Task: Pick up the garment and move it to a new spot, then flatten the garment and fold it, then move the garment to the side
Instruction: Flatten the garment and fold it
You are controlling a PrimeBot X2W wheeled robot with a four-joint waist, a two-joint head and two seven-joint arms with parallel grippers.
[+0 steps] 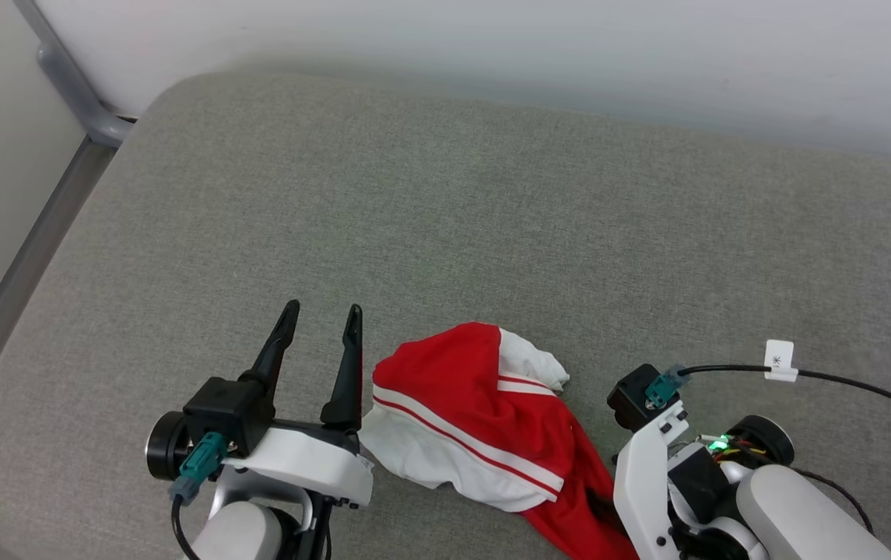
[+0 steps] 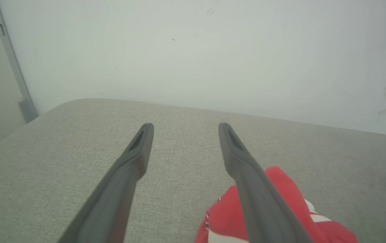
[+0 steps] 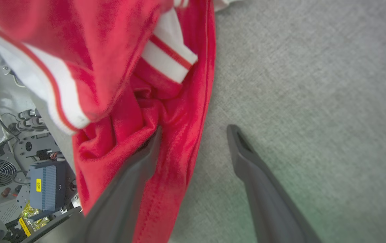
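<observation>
**A:** Where's the garment (image 1: 476, 404)?

**B:** Crumpled in a heap at the near edge of the grey padded surface (image 1: 492, 194), red body and striped white sleeve bunched together. One red end spills over that edge and hangs above the robot's base electronics (image 3: 4, 168).

**A:** And the arms?

**B:** The left gripper (image 1: 322, 311) sits just to the left of the garment, fingers spread wide with nothing between them. The right gripper (image 3: 196, 130) is at the garment's right side, also spread. One finger (image 3: 122, 202) is buried in a red fold, the other lies over bare grey just beside the cloth. Nothing is pinched.

**A:** What could go wrong?

**B:** I'd judge the pick-up not yet begun. If the right fingers close where they are, they may catch only one thin fold — the heap would then lift as a twisted rope that's hard to flatten. The hanging end could drag the garment off the edge, or snag on the wiring beneath it. The tagged cable (image 1: 780, 360) to the right of the garment might also get swept along.
</observation>
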